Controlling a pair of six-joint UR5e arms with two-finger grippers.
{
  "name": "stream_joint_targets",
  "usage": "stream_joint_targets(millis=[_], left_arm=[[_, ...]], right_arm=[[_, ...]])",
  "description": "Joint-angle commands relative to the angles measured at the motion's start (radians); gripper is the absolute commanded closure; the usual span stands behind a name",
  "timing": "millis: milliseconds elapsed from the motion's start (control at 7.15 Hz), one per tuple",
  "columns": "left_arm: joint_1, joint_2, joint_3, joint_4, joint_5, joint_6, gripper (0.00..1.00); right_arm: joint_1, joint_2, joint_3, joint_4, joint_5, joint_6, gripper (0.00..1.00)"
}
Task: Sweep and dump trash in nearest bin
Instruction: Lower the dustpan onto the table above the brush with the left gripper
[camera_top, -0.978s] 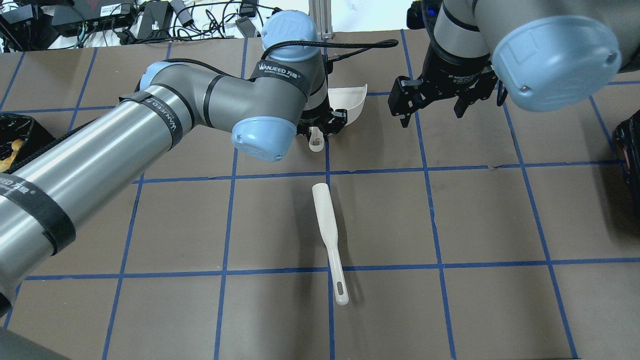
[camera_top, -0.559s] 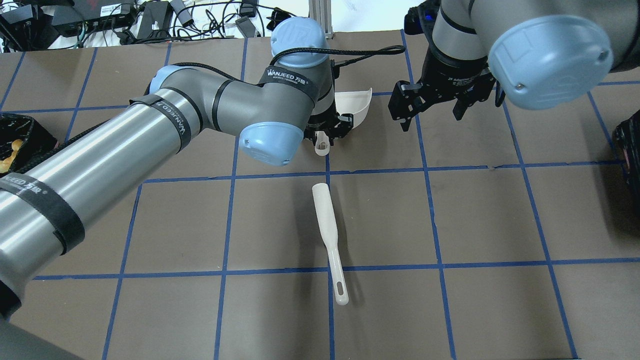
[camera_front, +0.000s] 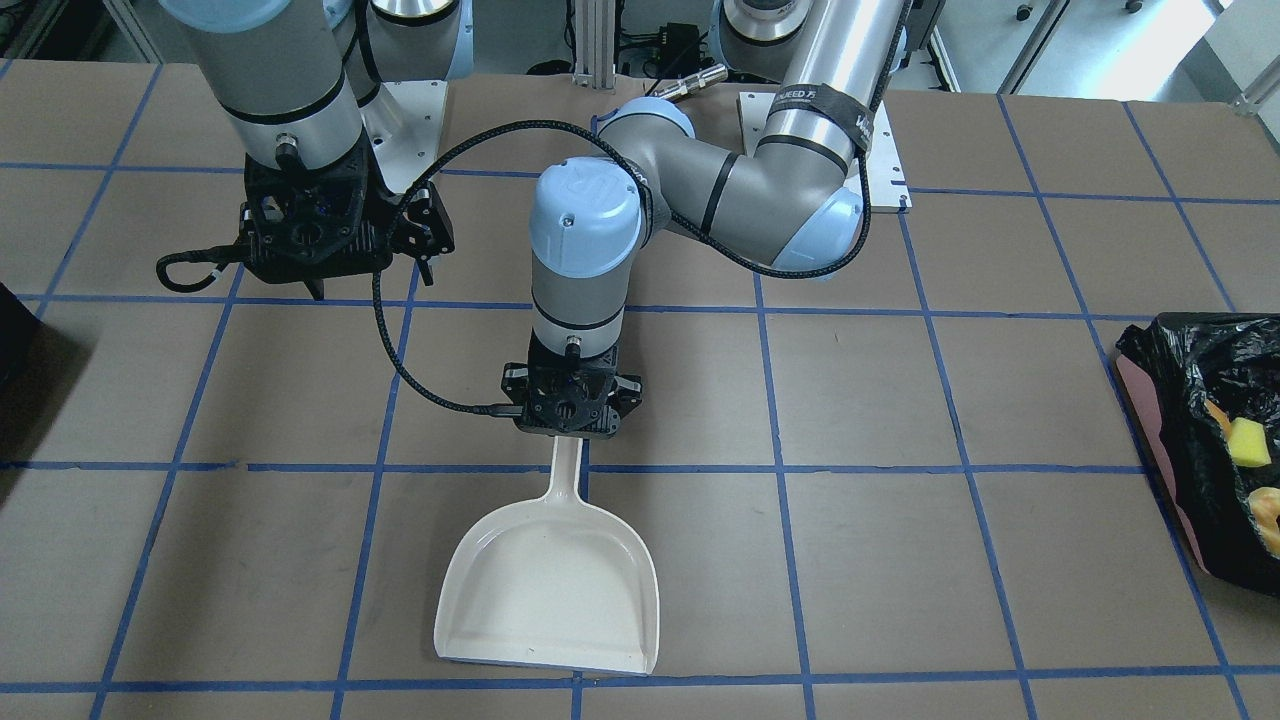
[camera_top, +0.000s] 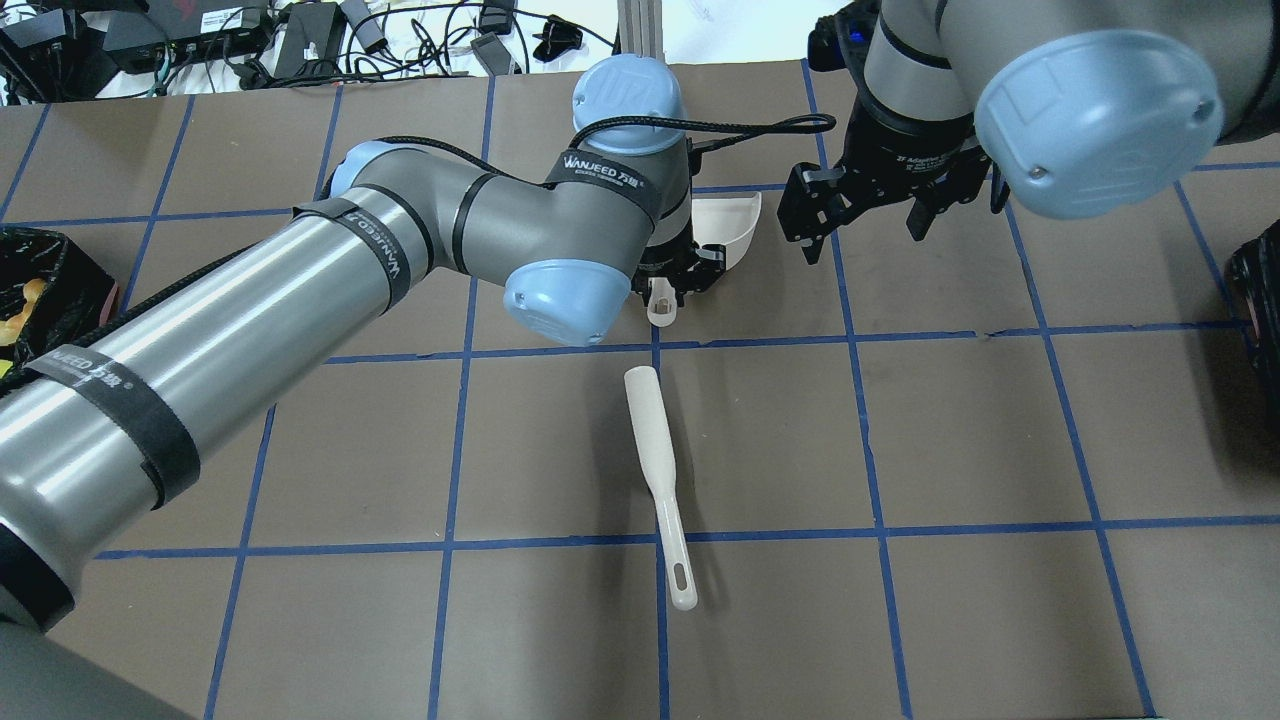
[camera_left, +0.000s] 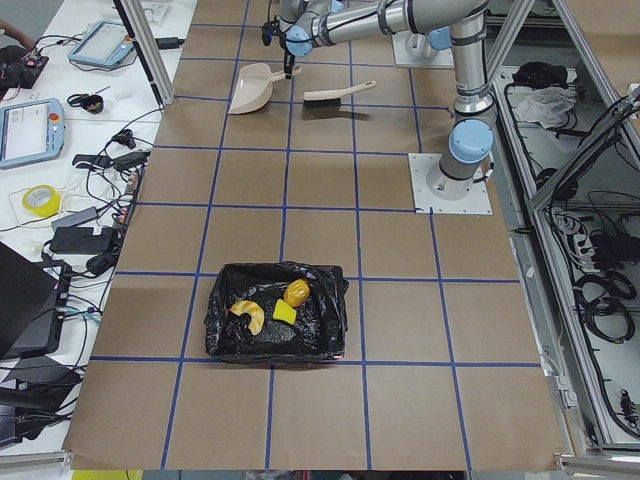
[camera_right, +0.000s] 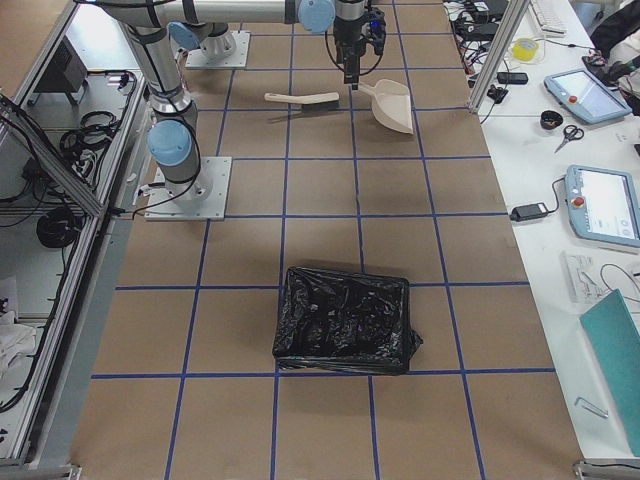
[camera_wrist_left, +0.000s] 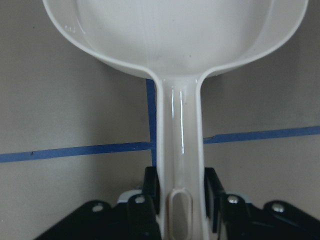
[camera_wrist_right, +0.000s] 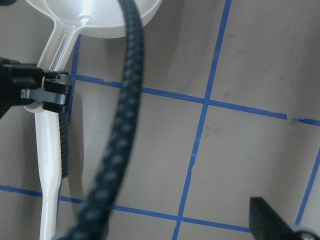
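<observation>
I am looking down on the brown desk (camera_top: 900, 420) with its blue tape grid. The bin (camera_left: 225, 345), lined with a crinkled black bag, is sitting at the desk's 9 o'clock end in the overhead view, well apart from both arms. I am holding the left gripper (camera_front: 570, 435) low over the far middle of the desk. Its fingers (camera_wrist_left: 150, 185) are clamping the handle of the white dustpan (camera_front: 550, 590) from both sides. The pan is lying level at the desk's surface, its mouth pointing to 12 o'clock, away from the robot; I cannot tell whether it is touching. The right gripper (camera_top: 865, 225) is hanging at 3 o'clock of the pan, its fingers spread apart and gripping nothing. The white brush (camera_top: 655, 470) is lying loose on the desk at 6 o'clock of the pan's handle. The trash (camera_left: 272, 312) is all resting inside the bin: a brown lump (camera_left: 296, 292), a yellow sponge (camera_left: 285, 313) and a curved peel (camera_left: 248, 316).
</observation>
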Motion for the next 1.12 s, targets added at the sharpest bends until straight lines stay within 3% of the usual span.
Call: stream_joint_targets(millis=[0,140,280,559,978], left_arm=[[-0.006,0.000,-0.001,0.000,0.000,0.016,1.00],[-0.006,0.004,-0.002,0.000,0.001,0.025,0.39],[-0.002,0.010,0.002,-0.002,0.001,0.027,0.00],[0.022,0.042,0.019,-0.037,0.009,0.025,0.00],[0.190,0.121,0.067,-0.195,0.006,0.092,0.00]], right_arm=[[0.000,0.000,0.000,-0.006,0.001,0.000,0.00],[0.000,0.000,0.000,-0.003,0.000,0.000,0.00],[0.000,0.002,0.001,-0.006,0.000,0.000,0.00],[0.000,0.002,0.001,-0.006,0.001,0.000,0.00],[0.000,0.000,0.002,-0.011,0.003,0.000,0.00]])
